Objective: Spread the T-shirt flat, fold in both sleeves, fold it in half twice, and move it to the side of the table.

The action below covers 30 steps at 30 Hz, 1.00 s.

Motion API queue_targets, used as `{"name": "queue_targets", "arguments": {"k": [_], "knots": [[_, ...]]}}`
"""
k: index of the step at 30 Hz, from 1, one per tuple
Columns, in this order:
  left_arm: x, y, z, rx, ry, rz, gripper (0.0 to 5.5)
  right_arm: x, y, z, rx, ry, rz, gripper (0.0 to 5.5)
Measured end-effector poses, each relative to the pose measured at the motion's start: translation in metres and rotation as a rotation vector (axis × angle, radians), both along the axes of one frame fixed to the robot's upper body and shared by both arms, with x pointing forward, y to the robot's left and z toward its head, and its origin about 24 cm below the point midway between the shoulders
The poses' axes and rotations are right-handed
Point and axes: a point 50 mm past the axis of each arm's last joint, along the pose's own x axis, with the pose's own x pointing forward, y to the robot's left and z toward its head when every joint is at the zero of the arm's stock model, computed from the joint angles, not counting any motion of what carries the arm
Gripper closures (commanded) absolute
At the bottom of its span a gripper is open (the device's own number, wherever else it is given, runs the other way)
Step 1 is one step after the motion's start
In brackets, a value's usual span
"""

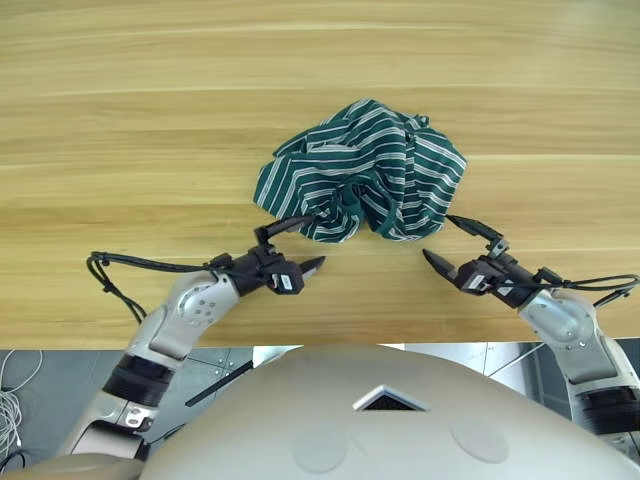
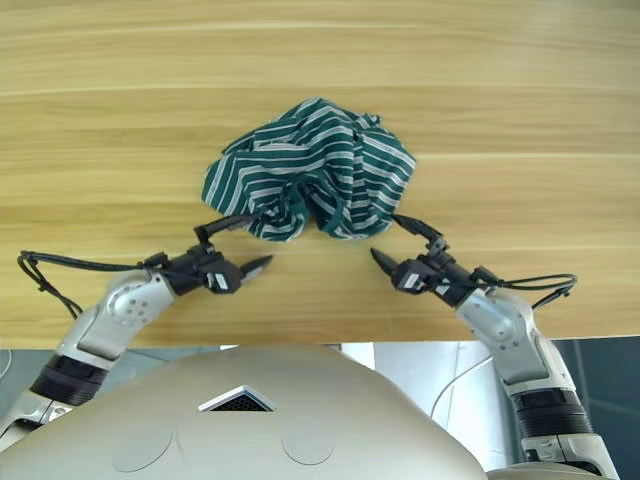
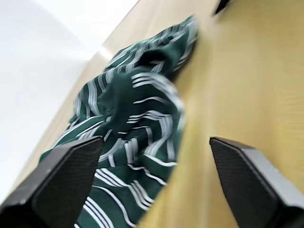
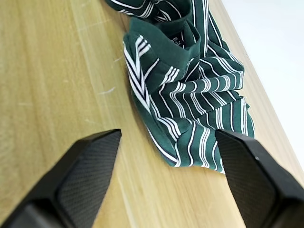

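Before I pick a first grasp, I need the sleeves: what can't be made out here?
- Sleeves and hem of the T-shirt: head views, buried in crumpled folds.
- Its near edge: left wrist view, blurred and partly behind a finger of the left end effector.
- Whether that end effector's upper finger touches cloth: head views, they only overlap.
- The collar label: right wrist view, too small.
- Far edge of the table: head views, cut off at top.
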Motion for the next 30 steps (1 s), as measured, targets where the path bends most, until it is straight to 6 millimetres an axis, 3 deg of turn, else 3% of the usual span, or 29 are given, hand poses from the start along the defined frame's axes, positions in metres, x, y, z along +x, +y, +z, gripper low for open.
{"name": "queue_targets", "arguments": {"k": [3,7,12,21,25,30], "knots": [[0.006,0.007,0.003,0.047,-0.029,0.003,1.35,0.001,0.0,0.0,-0.001,-0.002,0.002,1.82],[0.026,0.005,0.003,0.098,-0.121,0.036,1.35,0.001,0.001,0.0,-0.011,-0.013,0.008,1.82],[0.036,0.002,-0.002,0.115,-0.18,0.063,1.35,0.001,0.002,0.001,-0.011,-0.022,0.005,1.82],[0.028,-0.002,-0.006,0.08,-0.153,0.054,1.35,0.011,0.001,-0.001,-0.039,-0.053,-0.003,1.82],[0.014,-0.004,-0.005,0.029,-0.092,0.003,1.35,0.025,0.0,-0.003,-0.042,-0.067,-0.008,2.39],[0.012,-0.004,-0.008,0.029,-0.065,-0.009,2.21,0.03,0.002,-0.009,-0.034,-0.059,-0.005,3.31]]}}
